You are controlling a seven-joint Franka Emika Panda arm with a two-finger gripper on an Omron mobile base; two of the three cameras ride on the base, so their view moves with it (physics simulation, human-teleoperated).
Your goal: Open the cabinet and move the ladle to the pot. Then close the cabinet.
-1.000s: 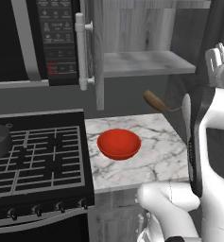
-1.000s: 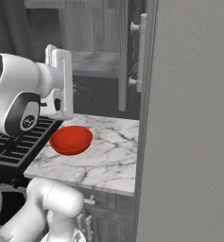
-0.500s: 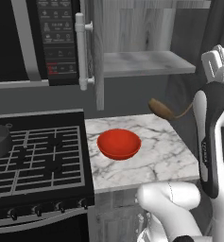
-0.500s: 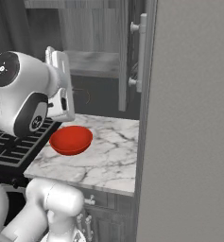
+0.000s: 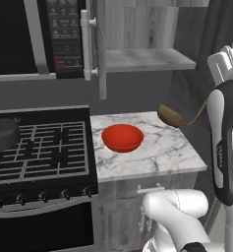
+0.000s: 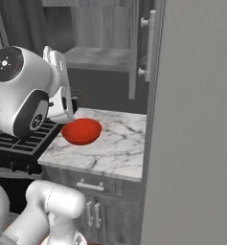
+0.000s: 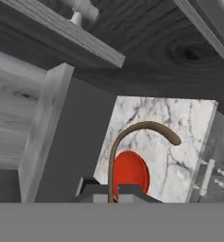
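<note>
Brown curved ladle clamped in pincer, above marble counter

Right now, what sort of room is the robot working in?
A rendered home kitchen, it seems: a black gas stove with grated burners, a black microwave mounted above it, and a white marble counter under an open grey wood-grain wall cabinet.

A kitchen: gas stove, microwave, marble counter, wall cabinet.
</note>
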